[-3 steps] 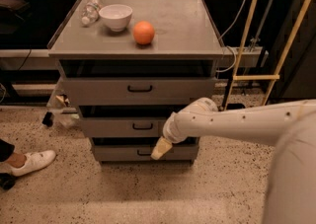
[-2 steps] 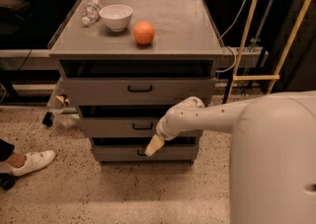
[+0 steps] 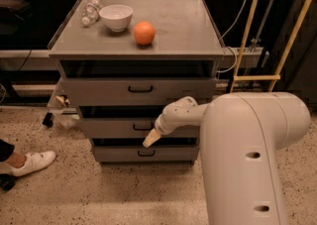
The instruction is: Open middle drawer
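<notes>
The grey metal cabinet has three stacked drawers. The middle drawer [image 3: 111,128] is the mid-height one, with a small black bar handle [image 3: 142,127] at its centre; its front stands slightly forward of the cabinet. My gripper [image 3: 150,140] is at the end of the white arm, just below and right of that handle, in front of the gap above the bottom drawer [image 3: 146,153]. It holds nothing that I can see. The top drawer [image 3: 140,90] sits above.
On the cabinet top [image 3: 188,30] are an orange [image 3: 144,33], a white bowl [image 3: 116,17] and a clear plastic bottle [image 3: 91,10]. A person's white shoe [image 3: 31,163] is on the speckled floor at left. Yellow poles [image 3: 247,30] and cables stand at right.
My arm has swung left and nearer the camera, so its white body fills more of the lower right. The gripper has shifted left towards the middle drawer's handle.
</notes>
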{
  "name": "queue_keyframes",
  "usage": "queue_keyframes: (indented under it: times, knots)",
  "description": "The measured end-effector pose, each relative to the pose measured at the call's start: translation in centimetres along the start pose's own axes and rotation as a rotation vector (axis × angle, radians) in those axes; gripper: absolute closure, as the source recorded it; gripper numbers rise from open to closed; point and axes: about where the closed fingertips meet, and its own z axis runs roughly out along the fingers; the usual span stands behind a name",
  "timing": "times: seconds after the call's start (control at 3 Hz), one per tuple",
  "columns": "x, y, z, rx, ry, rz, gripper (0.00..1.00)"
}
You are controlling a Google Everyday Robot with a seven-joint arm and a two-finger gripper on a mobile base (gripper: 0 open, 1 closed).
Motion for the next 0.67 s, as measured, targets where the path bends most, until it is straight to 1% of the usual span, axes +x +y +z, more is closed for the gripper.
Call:
queue_keyframes:
  times: [0.33, 0.67]
  knots:
    - [0.1, 0.1, 0.3, -0.006, 0.001, 0.001, 0.0]
    - [1.2, 0.5, 0.9, -0.051, 0.009, 0.042, 0.0]
